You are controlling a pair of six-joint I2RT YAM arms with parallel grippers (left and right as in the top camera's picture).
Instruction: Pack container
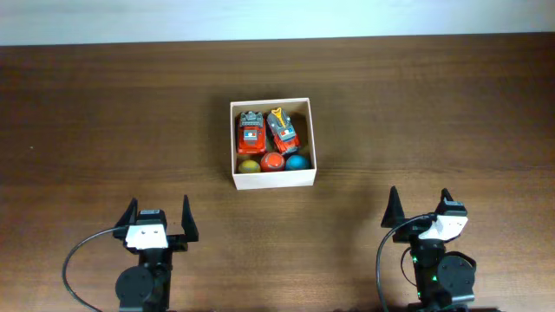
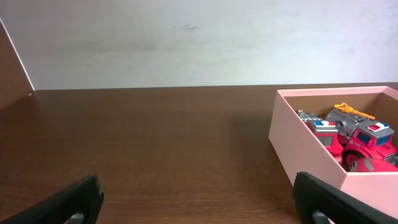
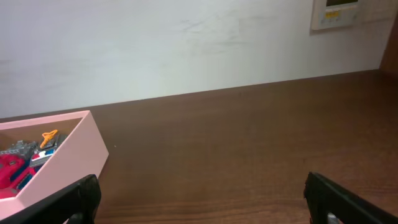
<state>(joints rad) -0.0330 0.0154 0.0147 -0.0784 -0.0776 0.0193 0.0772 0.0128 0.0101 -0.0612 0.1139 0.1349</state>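
Container (image 1: pixel 273 179) holding two toy trucks (image 1: pixel 251 133), seemingly three balls (image 1: pixel 273 162)

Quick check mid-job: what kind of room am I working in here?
Probably an indoor lab or office bench: dark wooden table, plain white wall behind it, and a mounted control panel.

both arms are mostly black. the left gripper (image 1: pixel 159 208) and the right gripper (image 1: pixel 419 199) each carry two pointed, fin-like black fingers (image 1: pixel 132 211), with a white block (image 1: pixel 146 230) mounted just behind them. a round black joint housing (image 1: pixel 139 282) sits further back. a thin black cable (image 1: pixel 76 253) curves out beside each arm. small green lights (image 1: pixel 416 258) glow on the right arm. in the wrist views the fingers appear matte black and wedge-shaped.
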